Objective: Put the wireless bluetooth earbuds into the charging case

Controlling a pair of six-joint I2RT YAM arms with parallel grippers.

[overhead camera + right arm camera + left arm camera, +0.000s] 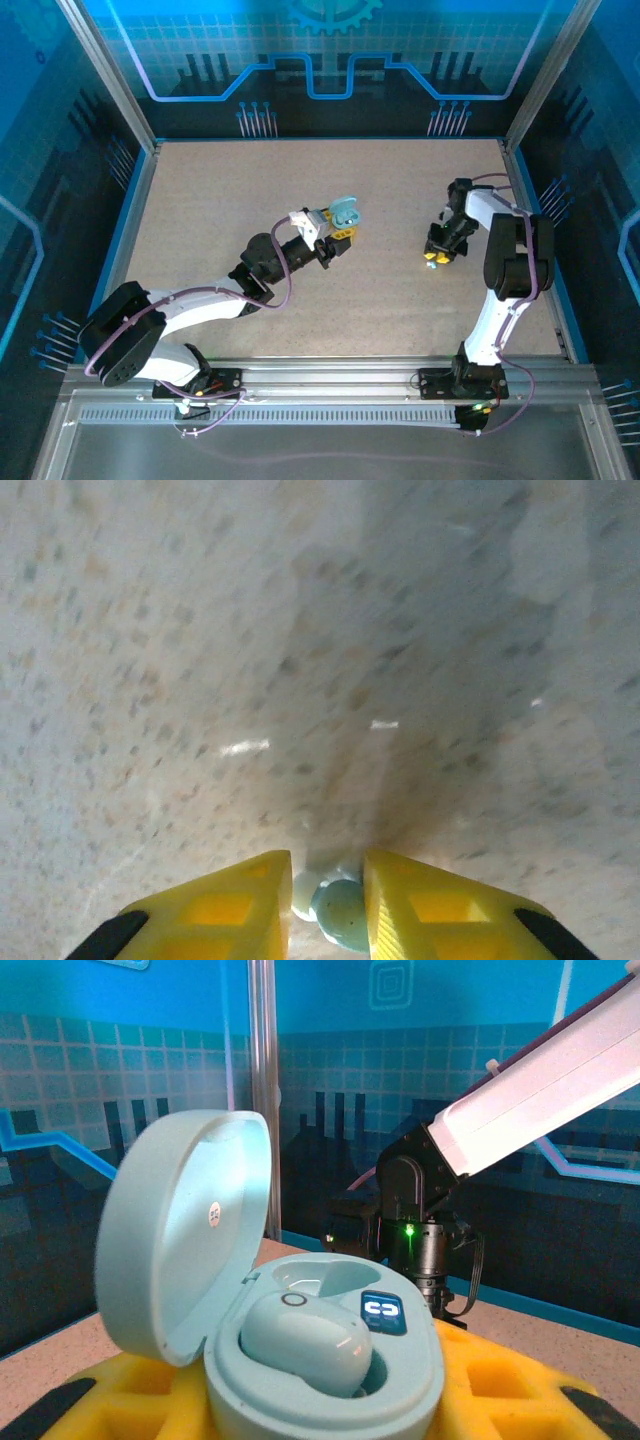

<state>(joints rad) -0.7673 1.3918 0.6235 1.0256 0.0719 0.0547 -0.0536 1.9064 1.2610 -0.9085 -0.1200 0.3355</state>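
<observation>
Pinched in right claw [328,905]: earbud [342,918], down at counter [300,680]. Clamped in left claw [338,236]: open case [345,211], well left of right claw, one socket [315,1278] free.

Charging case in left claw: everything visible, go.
Pale mint glossy plastic charging case, clamped between the yellow fingers of the left claw. Hinged lid stands open, round sticker inside. One matching earbud sits in the near well; the far well is empty. A small lit display lies beside them.

Pale speckled table [250,190] surface
</observation>
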